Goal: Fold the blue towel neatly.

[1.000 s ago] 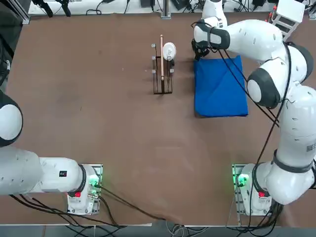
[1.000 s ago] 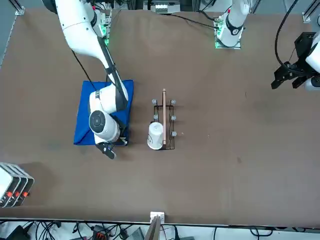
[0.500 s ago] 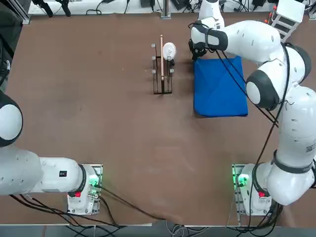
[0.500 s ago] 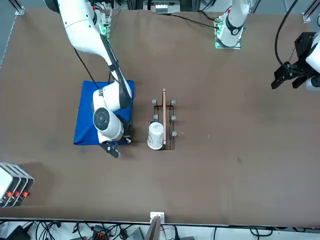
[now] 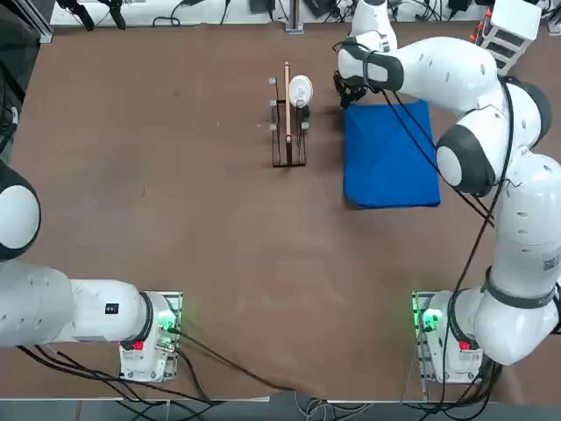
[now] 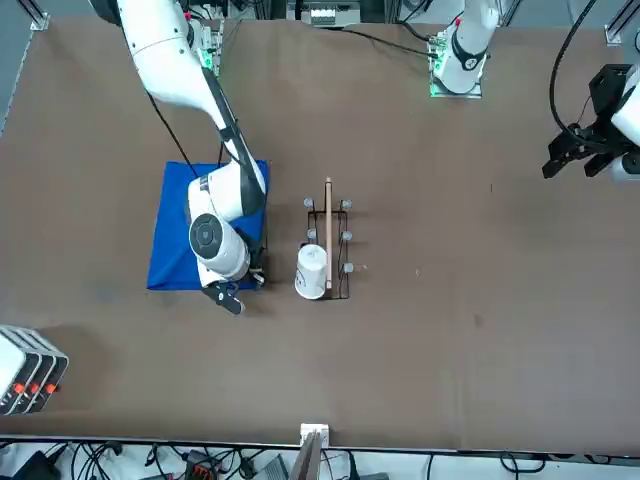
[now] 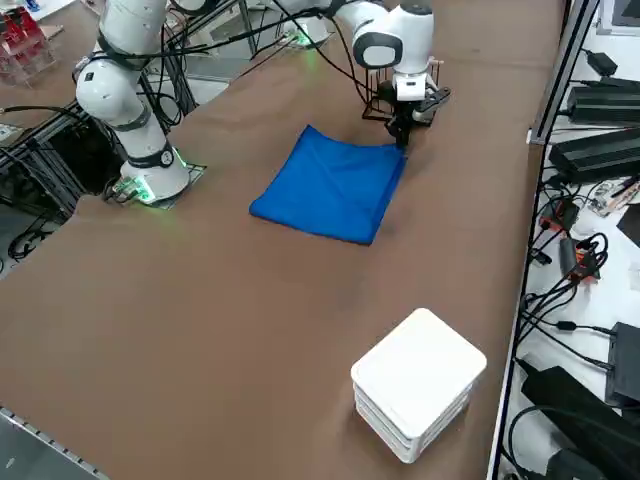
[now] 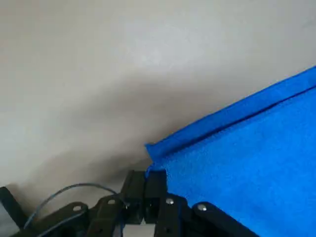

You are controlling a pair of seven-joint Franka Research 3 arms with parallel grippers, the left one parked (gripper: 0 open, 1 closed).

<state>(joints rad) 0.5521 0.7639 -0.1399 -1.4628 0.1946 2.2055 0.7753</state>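
Observation:
The blue towel (image 5: 390, 158) (image 6: 170, 240) (image 7: 330, 185) lies flat on the brown table as a folded rectangle, two layers showing along its edge in the wrist view (image 8: 247, 158). My right gripper (image 5: 344, 90) (image 6: 228, 298) (image 7: 402, 128) (image 8: 144, 180) is low over the table at the towel's far corner on the stand's side. Its fingers are shut, tips pressed together right at the corner's edge. The towel's corner is pinched between them.
A small wooden stand (image 5: 287, 132) (image 6: 328, 215) with a white cylinder (image 5: 300, 89) (image 6: 312, 272) at its far end stands close to the gripper, just left of the towel in the top view. A white box (image 7: 418, 385) (image 6: 25, 365) sits at the table's far right corner.
The gripper has slid a little toward the stand and the far edge, drawing the towel's corner along. The towel has barely moved.

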